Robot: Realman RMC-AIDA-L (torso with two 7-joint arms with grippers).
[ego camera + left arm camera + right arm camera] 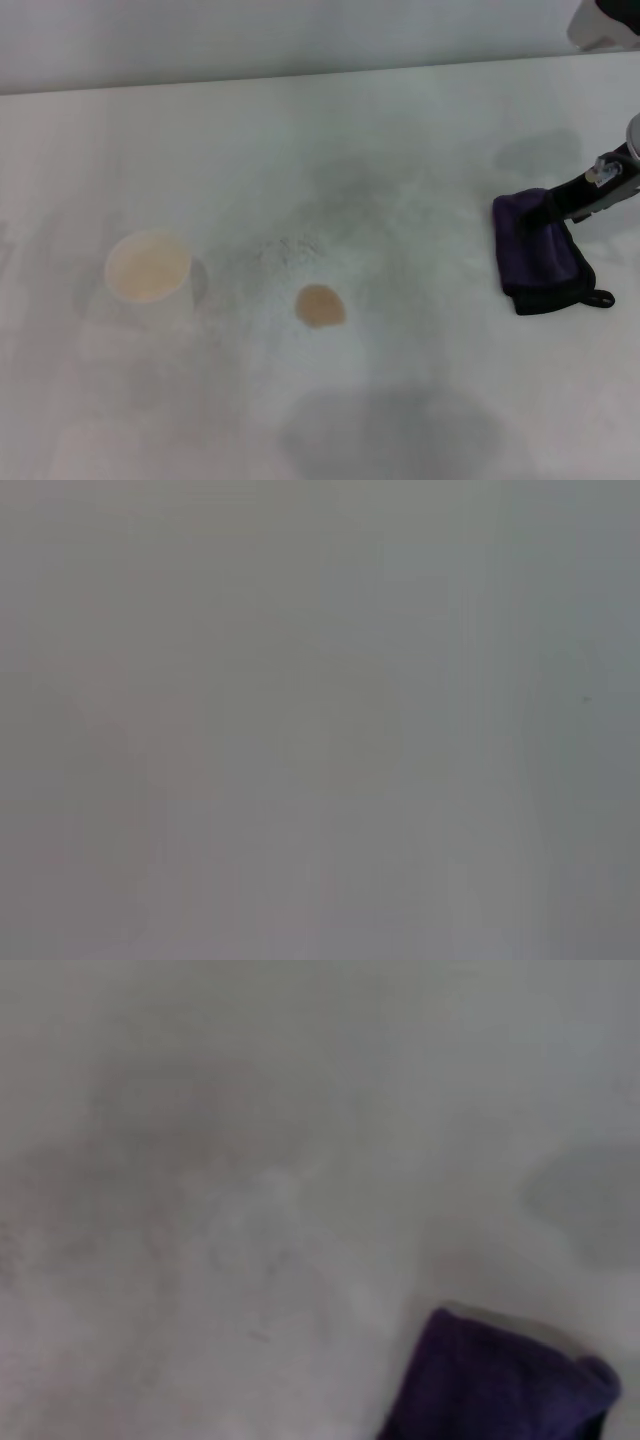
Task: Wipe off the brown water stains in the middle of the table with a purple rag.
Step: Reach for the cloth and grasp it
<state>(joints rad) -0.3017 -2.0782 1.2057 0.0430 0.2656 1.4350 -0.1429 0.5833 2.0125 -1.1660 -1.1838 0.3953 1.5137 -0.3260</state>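
While my right gripper [556, 207] sits on the rag [540, 253] at the table's [400, 130] right side, I cannot tell if its jaws have closed. The stain [320, 305] lies mid-table, well apart. I should grip firmly and drag flat.

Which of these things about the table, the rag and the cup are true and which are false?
1. The purple rag lies on the brown water stain. False: it lies apart, toward the robot's right.
2. The right claw is at the rag's far edge. True.
3. The white paper cup has tipped over. False: it stands upright.
4. The stain lies between the cup and the rag. True.
5. The left claw hangs above the cup. False: no left claw shows.
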